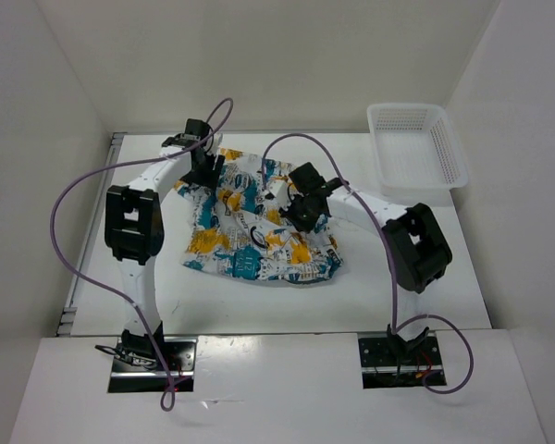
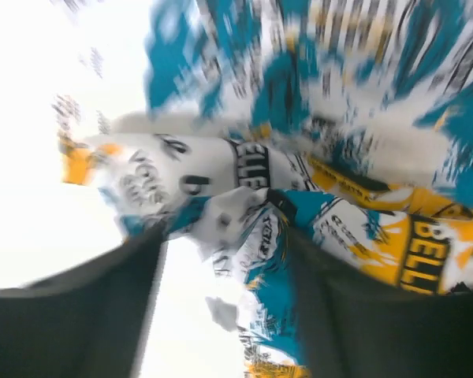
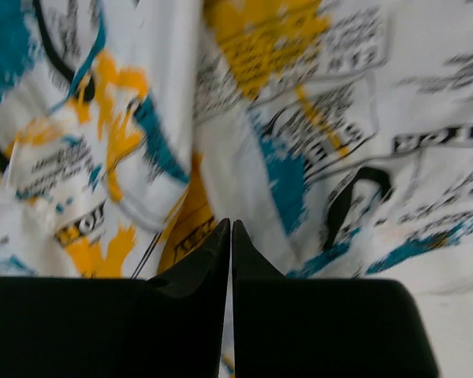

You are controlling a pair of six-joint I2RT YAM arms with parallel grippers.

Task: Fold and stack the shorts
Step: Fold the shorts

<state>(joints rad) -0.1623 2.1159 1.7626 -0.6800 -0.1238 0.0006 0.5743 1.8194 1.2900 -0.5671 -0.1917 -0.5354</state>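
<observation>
Printed shorts point(image 1: 250, 231) crumpled on the desk point(image 1: 445, 298)
They lie left of the basket point(image 1: 416, 143). The left hand point(image 1: 203, 165) is at their far edge, fingers apart around a fold. The right hand point(image 1: 291, 208) is over their middle, fingers together.

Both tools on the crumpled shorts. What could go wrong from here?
1. The right tool is shut over the middle of the shorts. Its wrist view does not show whether it pinches cloth, so it may lift nothing, or several layers.
2. The left tool is open with bunched fabric between its fingers. Closing there may grab a wad rather than one edge, skewing the fold.
3. The left wrist view is blurred, so checking that grasp is unreliable.
</observation>
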